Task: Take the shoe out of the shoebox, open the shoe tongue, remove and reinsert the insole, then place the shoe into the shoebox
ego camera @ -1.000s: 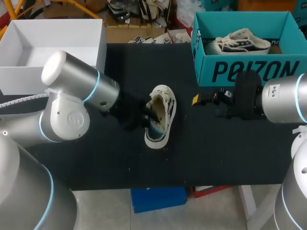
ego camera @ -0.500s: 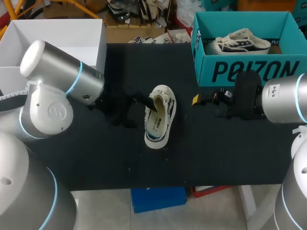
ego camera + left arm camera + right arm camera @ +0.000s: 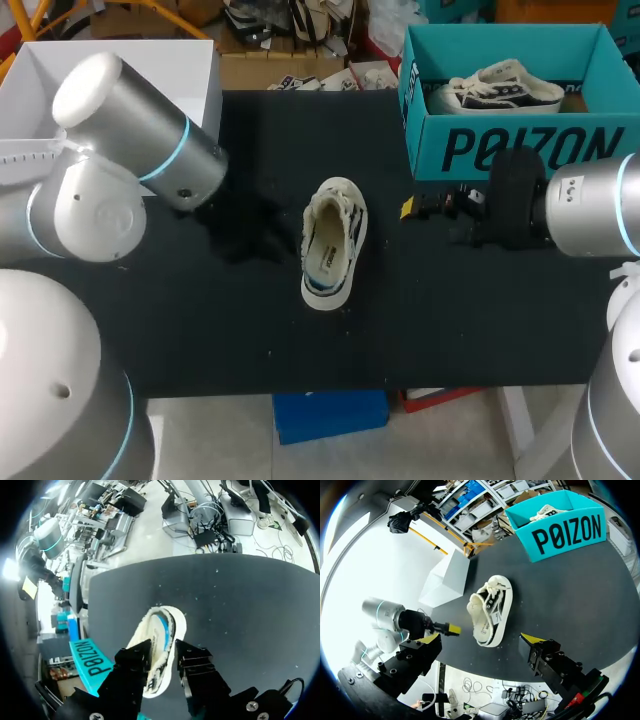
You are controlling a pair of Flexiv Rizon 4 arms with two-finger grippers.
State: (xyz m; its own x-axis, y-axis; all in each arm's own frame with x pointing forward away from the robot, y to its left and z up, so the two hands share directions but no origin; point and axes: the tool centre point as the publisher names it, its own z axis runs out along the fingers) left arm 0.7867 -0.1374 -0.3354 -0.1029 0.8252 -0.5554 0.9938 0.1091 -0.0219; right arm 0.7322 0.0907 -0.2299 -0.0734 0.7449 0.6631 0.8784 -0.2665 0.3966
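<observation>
Bare black tabletop (image 3: 200,330) lies all round the cream low-top sneaker (image 3: 333,243), and we find passage on every side. Obstacles: a teal cardboard shoebox (image 3: 520,150) at far right, with a second sneaker (image 3: 497,88) inside, and a white open box (image 3: 110,100) at far left. Our left gripper (image 3: 451,628) stands just beside the sneaker, our right gripper (image 3: 410,208) near its other side.

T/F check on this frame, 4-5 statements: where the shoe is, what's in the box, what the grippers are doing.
1. A shoe lies on the table, outside the teal shoebox. True.
2. The teal shoebox is empty. False: a second shoe lies inside it.
3. The right gripper is shut on the shoe. False: it is open, apart from the shoe, and holds nothing.
4. The left gripper holds nothing and is beside the shoe, not touching it. True.
</observation>
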